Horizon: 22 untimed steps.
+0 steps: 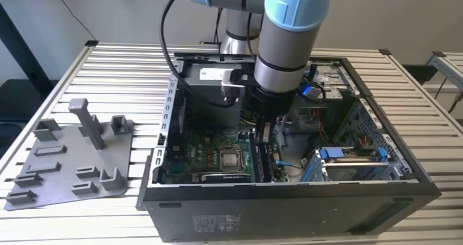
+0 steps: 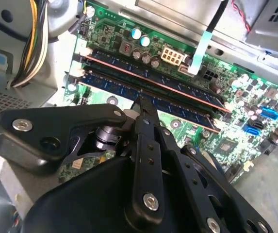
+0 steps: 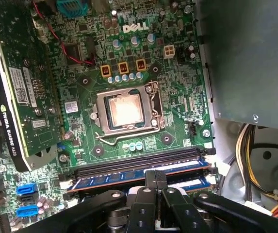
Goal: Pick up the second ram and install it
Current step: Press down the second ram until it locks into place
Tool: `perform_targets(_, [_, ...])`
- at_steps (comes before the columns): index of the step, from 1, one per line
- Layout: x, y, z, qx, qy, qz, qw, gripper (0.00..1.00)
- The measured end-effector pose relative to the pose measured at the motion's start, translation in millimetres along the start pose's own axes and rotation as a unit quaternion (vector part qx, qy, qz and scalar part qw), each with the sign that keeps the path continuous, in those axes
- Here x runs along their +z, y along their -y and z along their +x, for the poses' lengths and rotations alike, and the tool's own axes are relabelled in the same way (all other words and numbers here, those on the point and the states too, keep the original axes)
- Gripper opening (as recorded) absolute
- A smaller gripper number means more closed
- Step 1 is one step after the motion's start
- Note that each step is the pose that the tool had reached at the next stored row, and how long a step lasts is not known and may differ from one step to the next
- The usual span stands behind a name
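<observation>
The second ram (image 2: 129, 90) lies seated lengthwise in a slot on the motherboard (image 3: 80, 82), just beside the other ram (image 2: 148, 75), which sits in the neighbouring slot and runs parallel to it. In the first wrist view the second ram (image 3: 129, 174) shows as a blue strip between the slot latches, on the side of the CPU socket (image 3: 126, 110) nearest the arm's wrist. The gripper (image 2: 141, 104) stands over the ram's middle with its black fingers (image 2: 146, 121) drawn together, their tips pressing down on the ram's top edge; it bears on the stick rather than gripping round it. In the first wrist view the fingertips (image 3: 155, 177) meet the same spot. In the exterior view the gripper (image 1: 262, 130) reaches straight down into the open case (image 1: 289, 207), beside the socket. A graphics card (image 3: 17, 82) stands beside the socket, at right angles to the ram. Outside the case, at the exterior view's left, a grey tray (image 1: 69, 158) with upright pegs lies on the slatted table (image 1: 123, 66)
</observation>
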<state>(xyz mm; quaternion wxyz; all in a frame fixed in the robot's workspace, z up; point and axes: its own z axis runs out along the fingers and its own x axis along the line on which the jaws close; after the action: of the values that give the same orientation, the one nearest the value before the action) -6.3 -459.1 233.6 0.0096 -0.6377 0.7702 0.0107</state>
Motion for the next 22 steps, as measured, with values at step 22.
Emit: perform_targets(22, [-37.5, -0.2, -1.1, -0.001, -0.0001, -0.0001, 1.0000, 0.11])
